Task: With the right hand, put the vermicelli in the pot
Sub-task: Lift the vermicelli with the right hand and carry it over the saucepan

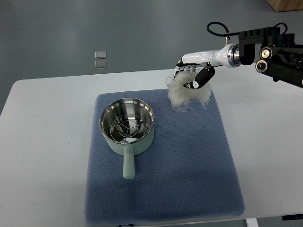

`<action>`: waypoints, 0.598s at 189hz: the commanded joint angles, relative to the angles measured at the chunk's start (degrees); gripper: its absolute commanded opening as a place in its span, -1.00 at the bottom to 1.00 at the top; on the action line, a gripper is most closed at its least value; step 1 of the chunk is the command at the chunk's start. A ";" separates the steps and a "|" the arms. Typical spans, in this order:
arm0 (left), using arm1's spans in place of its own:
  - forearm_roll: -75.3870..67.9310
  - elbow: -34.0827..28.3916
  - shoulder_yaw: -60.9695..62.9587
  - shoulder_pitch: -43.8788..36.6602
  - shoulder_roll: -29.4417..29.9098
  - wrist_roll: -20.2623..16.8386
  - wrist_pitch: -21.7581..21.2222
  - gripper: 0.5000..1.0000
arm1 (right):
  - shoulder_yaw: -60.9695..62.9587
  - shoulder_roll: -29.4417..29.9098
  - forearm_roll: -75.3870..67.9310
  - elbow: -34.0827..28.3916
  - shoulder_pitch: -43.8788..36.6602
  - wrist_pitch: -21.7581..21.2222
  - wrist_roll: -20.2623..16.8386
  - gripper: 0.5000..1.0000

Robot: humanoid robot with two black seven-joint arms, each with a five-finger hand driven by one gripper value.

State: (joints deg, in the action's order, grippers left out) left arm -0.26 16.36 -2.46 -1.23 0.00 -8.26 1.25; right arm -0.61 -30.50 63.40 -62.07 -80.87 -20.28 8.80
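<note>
The right hand (196, 71) has its fingers curled around the white vermicelli (187, 93), which hangs just below it over the far right part of the blue mat (189, 165). The pot (127, 124) stands on the mat to the left, apart from the bundle.

Right arm (277, 54): runs out past the picture's right edge.
Fingers (204, 75): partly buried in the vermicelli (187, 94), so how many close on it cannot be told.
Desk (42, 142): cut by the bottom and right edges.
Mat (189, 170): near edge almost at the picture's bottom, its lower left corner hard to make out.
Pot (128, 124): a wire rack inside leaves the bottom showing between its wires.
Floor tags (100, 59): two small clear pieces, too small to identify.
Brown corner (286, 4): cut off at top right, unidentifiable.
</note>
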 commanded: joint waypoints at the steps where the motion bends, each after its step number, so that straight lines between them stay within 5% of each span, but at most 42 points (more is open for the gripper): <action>1: 0.00 0.25 0.00 0.00 0.00 0.00 0.07 1.00 | -0.01 -1.14 -1.79 -2.09 -4.73 -1.07 -0.19 -1.00; 31: 0.00 0.78 0.00 0.00 0.00 0.00 0.07 1.00 | -0.10 1.06 -4.78 -2.36 -9.31 -0.90 -0.37 -1.00; 113: 0.00 0.87 -0.09 0.00 0.00 0.00 0.07 1.00 | -1.06 19.42 -7.07 5.55 -9.92 0.60 -0.45 -1.00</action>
State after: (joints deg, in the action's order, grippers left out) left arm -0.26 17.15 -2.46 -1.22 0.00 -8.25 1.32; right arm -1.65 -15.05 56.34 -59.19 -91.54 -20.22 8.28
